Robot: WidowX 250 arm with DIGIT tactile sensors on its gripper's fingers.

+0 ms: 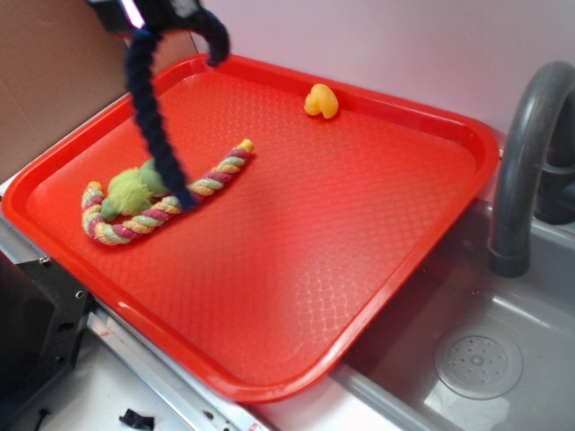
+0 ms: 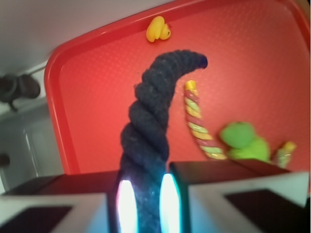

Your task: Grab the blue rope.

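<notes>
The gripper (image 1: 144,13) is held high over the red tray's (image 1: 377,269) left end, largely cut off by the frame top, its fingers (image 2: 204,194) clamped on the blue rope (image 1: 157,135). The rope, thick, navy and twisted, is seen dangling, its lower end reaching the pastel rope (image 1: 166,208) and green plush toy (image 1: 135,190). A yellow toy (image 1: 321,101) is seen farther right.
</notes>
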